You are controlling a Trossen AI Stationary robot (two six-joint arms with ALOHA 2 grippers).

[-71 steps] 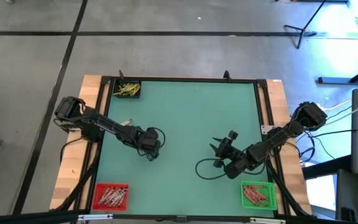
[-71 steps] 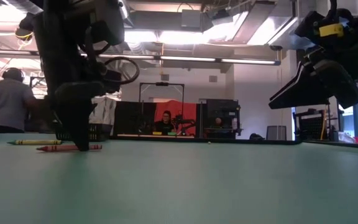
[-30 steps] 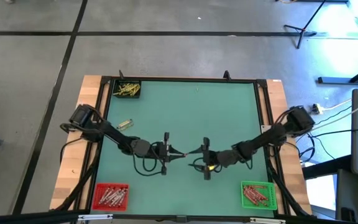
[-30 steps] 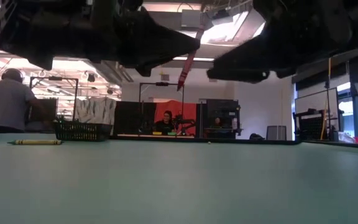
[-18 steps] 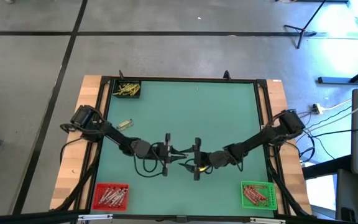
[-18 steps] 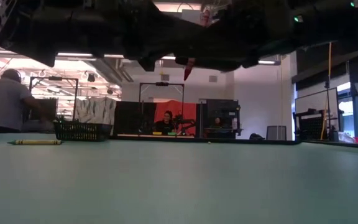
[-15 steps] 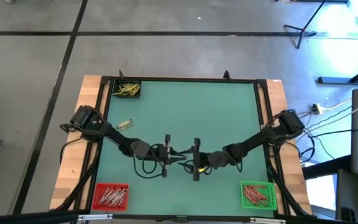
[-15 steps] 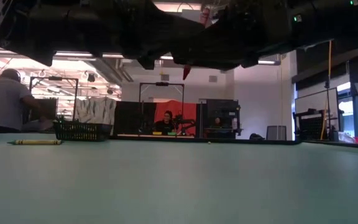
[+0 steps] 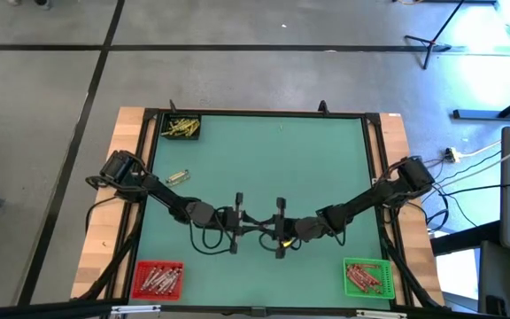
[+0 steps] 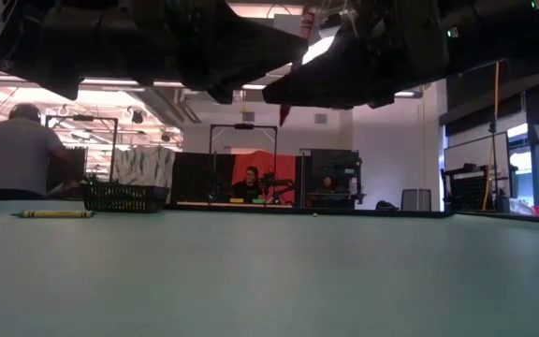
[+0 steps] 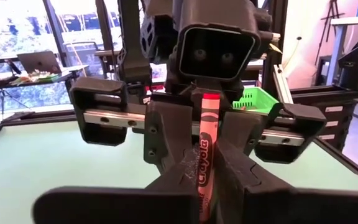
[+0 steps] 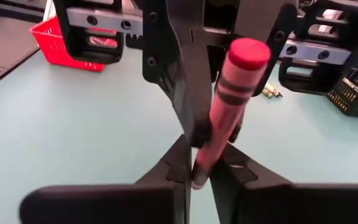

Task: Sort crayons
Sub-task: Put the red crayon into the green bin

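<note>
A: High view? 
B: Left gripper [image 9: 253,223] and right gripper [image 9: 264,227] meet tip to tip mid-table, nearer the front edge. Loose crayon [image 9: 177,177] near the left edge.

A: Low? 
B: Red crayon [image 10: 284,114] tip hangs below the joined grippers, off the table [image 10: 269,281].

A: Wrists? 
B: Left view: both sets of jaws narrow, pinching the red crayon [image 11: 204,155]. Right view: same crayon [image 12: 224,106], tilted, gripped near its lower end.

We see both arms meeting over the middle of the table [image 9: 264,151], near its front edge, blocking the way across. Bins sit in three corners: black bin [image 9: 181,128], red bin [image 9: 157,278], green bin [image 9: 365,276]. The back half lies open.
</note>
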